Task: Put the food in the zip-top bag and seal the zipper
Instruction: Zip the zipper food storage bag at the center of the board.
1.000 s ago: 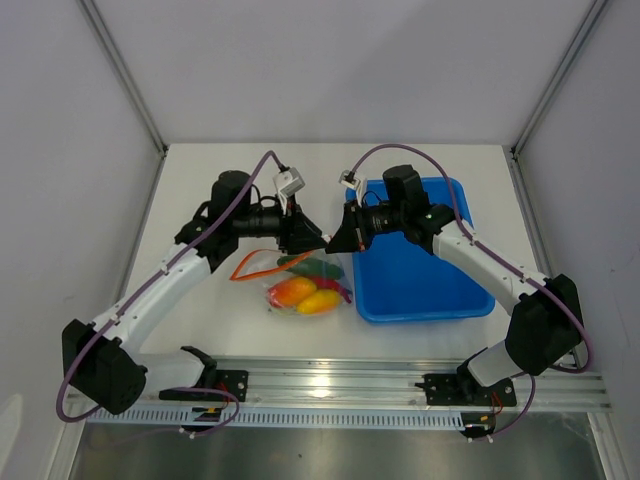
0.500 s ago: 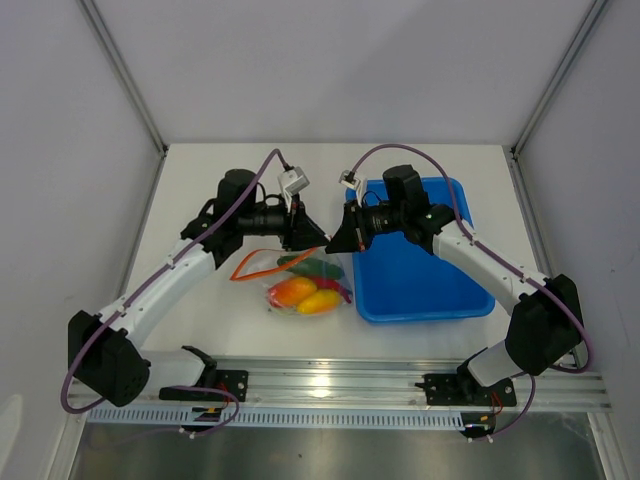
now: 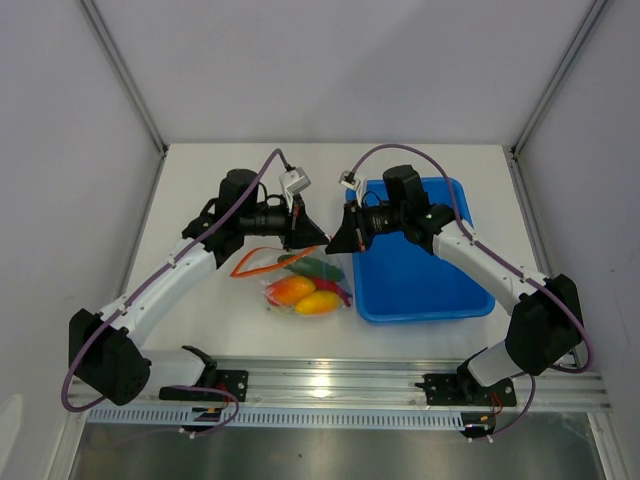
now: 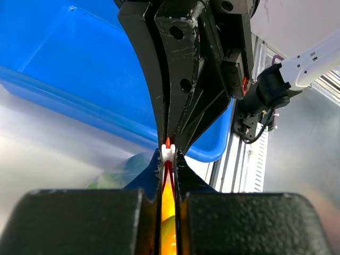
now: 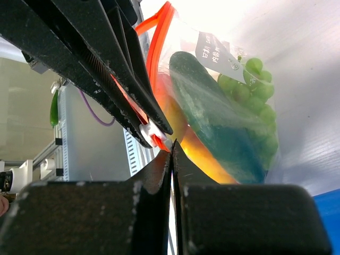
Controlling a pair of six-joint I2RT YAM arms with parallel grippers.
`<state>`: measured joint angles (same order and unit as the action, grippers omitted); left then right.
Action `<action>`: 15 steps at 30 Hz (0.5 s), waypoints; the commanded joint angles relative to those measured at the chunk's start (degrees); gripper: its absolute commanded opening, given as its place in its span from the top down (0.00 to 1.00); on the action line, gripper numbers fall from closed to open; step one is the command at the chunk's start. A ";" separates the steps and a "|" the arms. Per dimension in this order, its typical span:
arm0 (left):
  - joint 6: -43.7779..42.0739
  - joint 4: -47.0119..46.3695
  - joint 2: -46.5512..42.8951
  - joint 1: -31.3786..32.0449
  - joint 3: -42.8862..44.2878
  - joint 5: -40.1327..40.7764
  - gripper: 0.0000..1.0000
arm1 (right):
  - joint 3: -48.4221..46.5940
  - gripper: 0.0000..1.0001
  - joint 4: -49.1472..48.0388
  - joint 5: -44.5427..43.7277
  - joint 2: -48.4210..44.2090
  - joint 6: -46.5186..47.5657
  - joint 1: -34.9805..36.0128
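Two hands meet tip to tip over the counter (image 3: 200, 190): our left hand (image 3: 310, 238) and right hand (image 3: 334, 240) point straight at each other, each pressed together on the zipper (image 5: 158, 37). The left hand pinches the strip at a small white piece (image 4: 168, 153). The right hand nips it just beyond, at the end beside the blue tray (image 3: 420, 312). From that pinch the zipper's long axis runs back under the left hand's wrist, its orange length bowed and, we judge, not yet closed. The zip-top bag (image 5: 215, 50) lies below both hands, toward the arm bases, with the food (image 3: 292, 290) inside: green grapes (image 5: 249, 85), cucumber (image 5: 207, 90), orange-yellow mangoes (image 3: 320, 301). We judge the left hand is the one placed to travel that axis while the right anchors. Both forearms reach in low, nearly level.
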<state>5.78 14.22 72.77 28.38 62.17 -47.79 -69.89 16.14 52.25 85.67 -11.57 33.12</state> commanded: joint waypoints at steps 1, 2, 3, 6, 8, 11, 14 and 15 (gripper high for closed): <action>-0.07 -0.77 -0.26 0.53 2.43 -0.99 1.00 | -2.36 1.00 0.46 2.42 -0.06 1.99 -0.08; -0.07 -0.77 -0.44 0.53 2.25 -0.99 1.00 | -2.53 1.00 0.73 2.51 0.02 2.08 -0.08; 0.02 -0.77 -0.44 0.53 2.25 -1.08 1.00 | -2.45 1.00 0.82 2.85 0.11 2.17 0.01; 0.20 -0.59 -0.44 0.53 2.25 -1.34 1.00 | -2.45 0.84 1.09 3.82 0.29 1.99 -0.08; 0.55 -0.94 -0.44 0.53 2.08 -1.43 0.99 | -2.27 0.78 0.91 4.35 0.46 1.82 -0.08; 0.81 -0.95 -0.53 0.53 2.16 -1.60 0.99 | -2.18 0.72 0.91 5.49 1.08 1.64 0.01; 0.90 -0.95 -0.61 0.53 2.16 -1.60 0.99 | -2.01 0.72 0.82 5.85 1.69 1.64 0.36; 0.90 -0.95 -0.61 0.53 2.16 -1.60 0.99 | -1.83 0.74 0.65 6.11 1.87 1.55 0.45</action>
<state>6.09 14.52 72.77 28.49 62.22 -48.23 -69.89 16.95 55.96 86.65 -10.44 33.15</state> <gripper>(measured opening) 0.034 0.270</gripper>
